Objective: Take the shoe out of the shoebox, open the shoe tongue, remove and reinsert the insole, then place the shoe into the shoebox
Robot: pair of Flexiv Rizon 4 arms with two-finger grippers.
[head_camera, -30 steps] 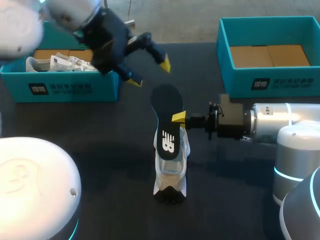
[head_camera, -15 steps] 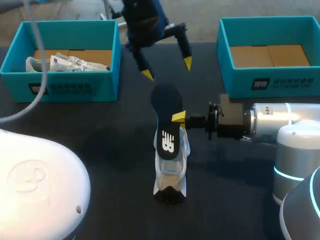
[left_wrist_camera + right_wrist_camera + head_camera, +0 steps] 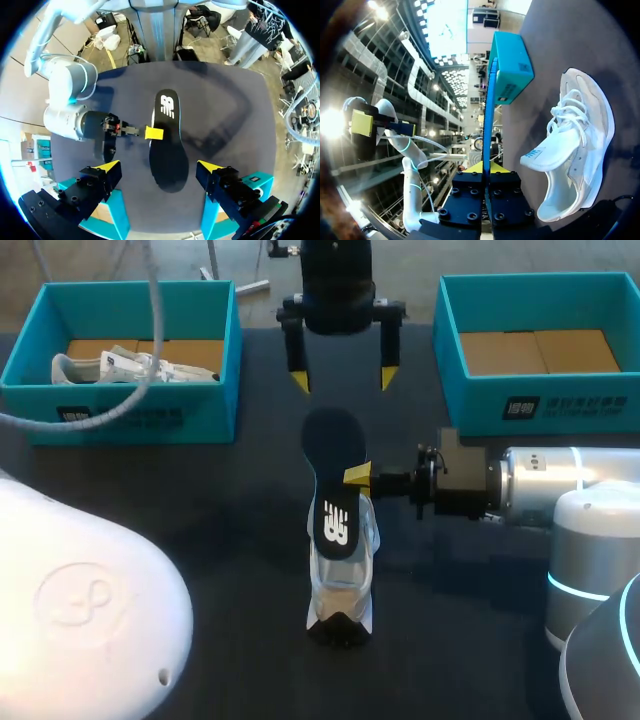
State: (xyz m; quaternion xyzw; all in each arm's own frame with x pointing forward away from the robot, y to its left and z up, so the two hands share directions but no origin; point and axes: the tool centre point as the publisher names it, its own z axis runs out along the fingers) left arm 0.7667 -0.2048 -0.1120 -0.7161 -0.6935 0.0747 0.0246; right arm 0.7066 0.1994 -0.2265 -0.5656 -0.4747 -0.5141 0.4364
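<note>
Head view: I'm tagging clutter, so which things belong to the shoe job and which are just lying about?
Job: shoe, insole, right gripper shut on the insole, open left gripper, probably the empty box at right.
Lying about: left box, second shoe in it.

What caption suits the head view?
Right pincer holds the insole over the shoe; left pincer hovers open.
</note>
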